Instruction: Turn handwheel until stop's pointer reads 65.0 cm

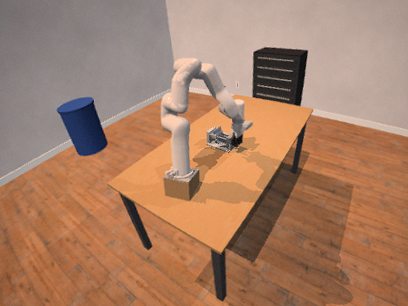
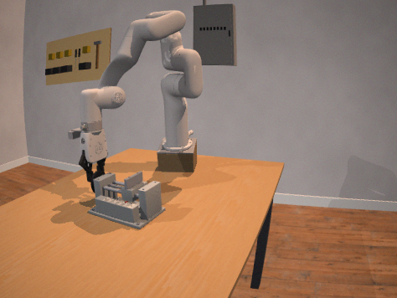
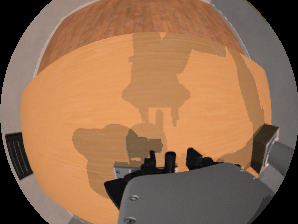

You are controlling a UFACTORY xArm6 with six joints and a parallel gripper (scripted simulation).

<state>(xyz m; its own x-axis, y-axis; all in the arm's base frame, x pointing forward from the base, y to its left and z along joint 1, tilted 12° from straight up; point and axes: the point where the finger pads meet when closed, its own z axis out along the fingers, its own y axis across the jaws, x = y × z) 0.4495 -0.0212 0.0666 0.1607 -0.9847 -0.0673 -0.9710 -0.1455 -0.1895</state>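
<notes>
The grey stop fixture [image 2: 126, 198] stands on the table, with rails between two end blocks; the pointer and its reading are too small to tell. It also shows in the top view [image 1: 221, 139]. My gripper [image 2: 93, 173] points down at the fixture's far left end, where the handwheel sits, mostly hidden behind the end block. The fingers stand apart, open around that spot. In the wrist view the dark fingers are spread just above the fixture's edge [image 3: 123, 171].
The arm's base sits on a brown box [image 2: 177, 160] on the wooden table. A black drawer cabinet [image 1: 279, 74] stands behind the table, and a blue barrel [image 1: 82, 126] on the floor at the left.
</notes>
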